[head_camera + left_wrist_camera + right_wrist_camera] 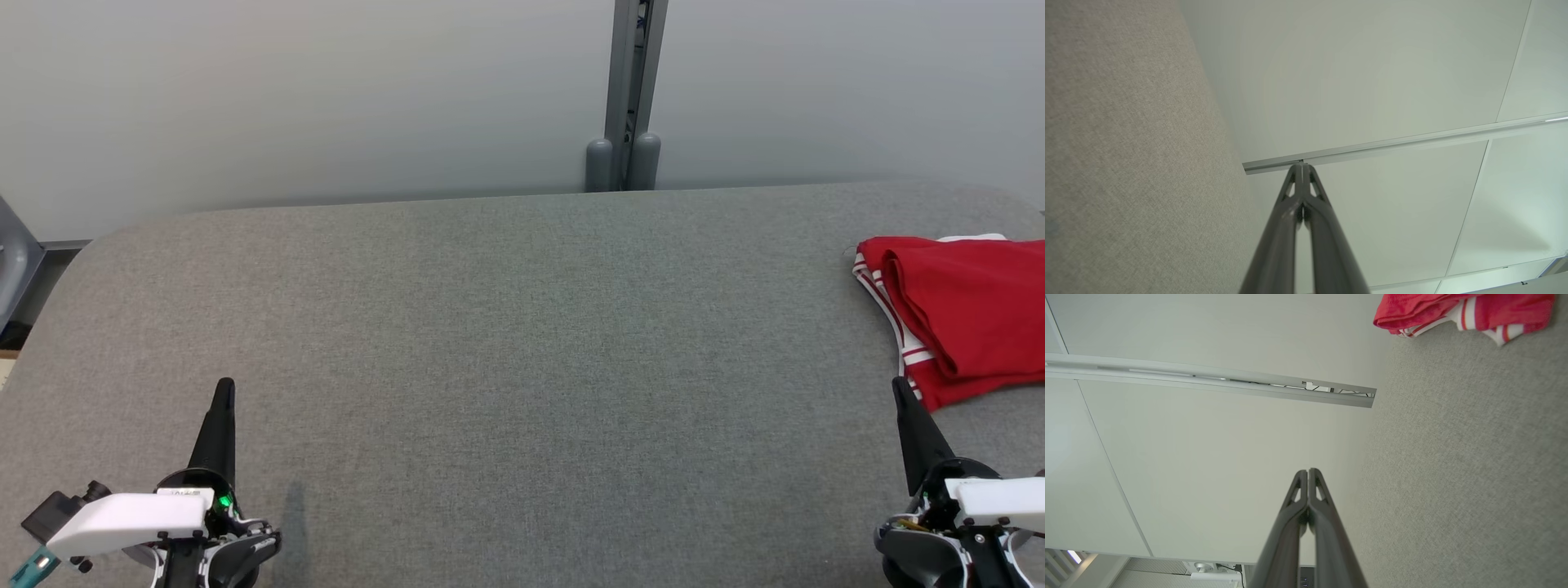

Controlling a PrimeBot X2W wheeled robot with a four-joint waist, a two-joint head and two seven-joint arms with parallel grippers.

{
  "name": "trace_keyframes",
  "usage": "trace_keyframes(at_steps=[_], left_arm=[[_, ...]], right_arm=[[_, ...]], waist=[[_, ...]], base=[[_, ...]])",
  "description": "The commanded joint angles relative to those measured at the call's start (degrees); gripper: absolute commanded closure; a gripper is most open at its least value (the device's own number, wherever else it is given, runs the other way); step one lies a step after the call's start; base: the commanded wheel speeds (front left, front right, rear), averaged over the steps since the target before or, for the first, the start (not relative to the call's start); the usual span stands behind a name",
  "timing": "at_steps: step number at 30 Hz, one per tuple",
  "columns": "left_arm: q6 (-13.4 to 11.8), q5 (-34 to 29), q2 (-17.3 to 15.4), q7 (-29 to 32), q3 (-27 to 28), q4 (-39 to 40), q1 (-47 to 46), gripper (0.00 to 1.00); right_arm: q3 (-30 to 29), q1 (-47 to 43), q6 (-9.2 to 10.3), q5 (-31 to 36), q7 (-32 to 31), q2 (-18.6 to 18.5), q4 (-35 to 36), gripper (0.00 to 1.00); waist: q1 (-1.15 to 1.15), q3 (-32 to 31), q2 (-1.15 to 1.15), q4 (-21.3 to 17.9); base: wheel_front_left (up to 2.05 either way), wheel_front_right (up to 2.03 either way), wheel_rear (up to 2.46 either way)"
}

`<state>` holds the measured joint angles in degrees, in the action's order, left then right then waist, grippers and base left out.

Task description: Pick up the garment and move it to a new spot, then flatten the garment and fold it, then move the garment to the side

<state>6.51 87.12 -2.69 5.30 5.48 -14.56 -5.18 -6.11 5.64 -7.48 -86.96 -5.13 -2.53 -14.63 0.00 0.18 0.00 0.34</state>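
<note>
A: Well, where does the work sit on that grey fabric-covered table (490, 343)?

B: Far over on the robot's right. The red garment with white-striped trim (971, 318) lies in layers at the table's right side and runs out of the head view there, so I cannot tell its full length. The striped edge that shows runs slantwise, from far-left to near-right.

A: Which arm is nearer?

B: The right gripper (900, 388), by a long way. Its tip sits just beside the garment's near corner, with the cloth ahead of it and off to its right. The left gripper (226, 384) is well apart from it, across the width of the table.

A: Is either one holding anything?

B: No. Each has its two dark fingers pressed together on nothing.

A: So what stage is this?

B: It fits two. The garment could be lying rumpled at the side, waiting to be carried to the middle, or it could be folded and set aside. The layers look loose rather than crisp, so I won't settle it. I judge any reach for it would suit the right arm, forward and outward.
</note>
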Motion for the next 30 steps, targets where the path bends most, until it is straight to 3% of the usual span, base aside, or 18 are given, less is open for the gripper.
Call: trace_keyframes(at_steps=[1, 13, 30], left_arm=[[0.49, 1.21, -0.31, 0.27, 0.44, 0.4, -1.23, 1.0], [1.25, 5.5, -0.34, 1.45, 1.33, 0.68, -1.49, 1.0], [1.16, 5.32, -0.33, 1.45, 1.28, 0.61, -1.38, 1.0]], right_arm=[[-0.2, 0.85, -0.02, -1.25, -0.52, -0.52, 0.47, 1.0], [-0.53, 0.81, -0.02, -5.83, -1.63, -0.59, 0.78, 1.0], [-0.51, 0.81, -0.02, -5.51, -1.61, -0.57, 0.75, 1.0]], waist=[[0.0, 0.0, 0.0, -0.03], [0.0, 0.0, 0.0, -0.34], [0.0, 0.0, 0.0, -0.34]], base=[[0.0, 0.0, 0.0], [0.0, 0.0, 0.0], [0.0, 0.0, 0.0]])
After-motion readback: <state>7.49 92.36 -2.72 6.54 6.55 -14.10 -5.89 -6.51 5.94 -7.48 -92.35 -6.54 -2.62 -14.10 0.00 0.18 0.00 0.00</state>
